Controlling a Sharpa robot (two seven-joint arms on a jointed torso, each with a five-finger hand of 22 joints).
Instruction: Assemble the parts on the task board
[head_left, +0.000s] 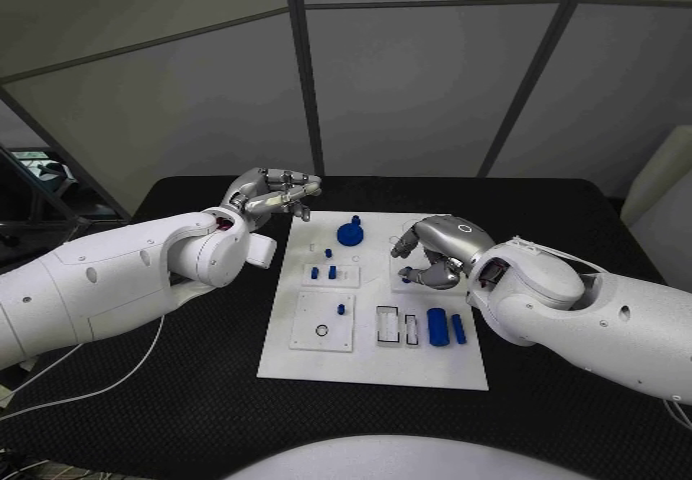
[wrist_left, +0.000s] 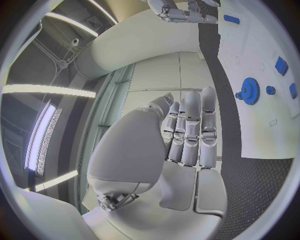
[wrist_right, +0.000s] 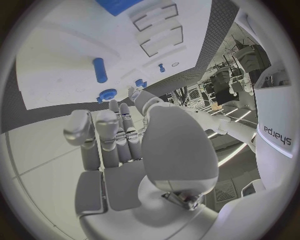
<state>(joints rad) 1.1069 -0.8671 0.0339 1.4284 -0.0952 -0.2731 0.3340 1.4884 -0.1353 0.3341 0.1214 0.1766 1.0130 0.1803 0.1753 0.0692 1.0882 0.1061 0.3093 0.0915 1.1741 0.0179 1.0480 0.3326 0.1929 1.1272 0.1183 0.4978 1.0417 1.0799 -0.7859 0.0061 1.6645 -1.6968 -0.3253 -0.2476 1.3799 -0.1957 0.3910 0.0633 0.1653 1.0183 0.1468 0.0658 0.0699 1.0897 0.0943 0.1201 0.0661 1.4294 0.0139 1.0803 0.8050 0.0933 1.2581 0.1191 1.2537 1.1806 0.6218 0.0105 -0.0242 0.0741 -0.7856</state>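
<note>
Both robot hands, left (head_left: 271, 193) and right (head_left: 430, 252), hover curled beside the task board (head_left: 375, 365).

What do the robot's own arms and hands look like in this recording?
Both arms are bulky, smooth white shells. Each ends in a silver metallic hand: left hand, right hand, with segmented fingers. A thin white cable trails beside the left arm. The right arm carries grey lettering.

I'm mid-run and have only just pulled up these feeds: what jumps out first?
The white task board lies mid-table with small blue parts on it, the biggest a blue cylinder lying near its right edge. The right hand hovers over the board's right side, fingers curled with nothing visible in them. The left hand is raised off the board's far left corner, also holding nothing.
</note>
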